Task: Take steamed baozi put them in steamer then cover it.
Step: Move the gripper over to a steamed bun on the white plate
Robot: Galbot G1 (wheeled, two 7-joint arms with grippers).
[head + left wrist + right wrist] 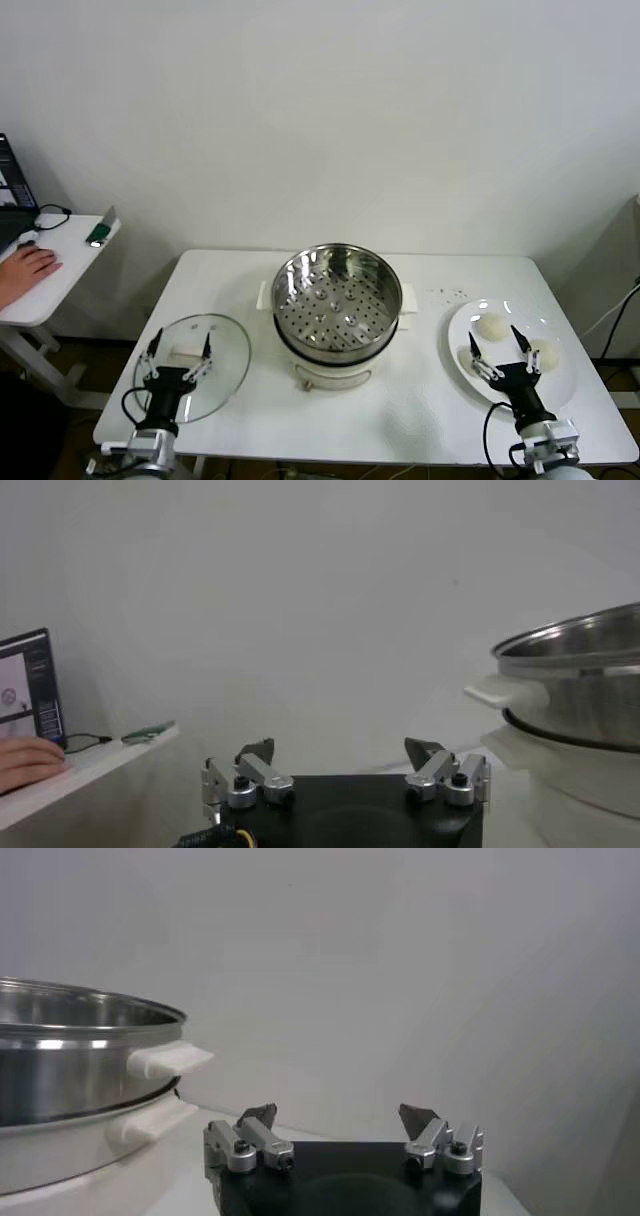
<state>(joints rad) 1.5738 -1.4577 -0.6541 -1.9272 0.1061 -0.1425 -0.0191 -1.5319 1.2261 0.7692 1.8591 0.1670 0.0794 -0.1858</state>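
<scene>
Right gripper (497,345) hung wide open and empty over the plate (560,395), among the baozi (490,326) at right. Left gripper (180,350) hung open, empty, above the cover (225,375) at left. Steamer (338,297) stood bare mid-table. Probably first pick: lower, close on a bun.

No text, label, brand, number or sign can be read anywhere: the lit dark-framed laptop screen (25,685) on the white side desk shows only blurred marks, and the round shiny steel steamer on its white cooker base (337,305) bears no legible lettering.
</scene>
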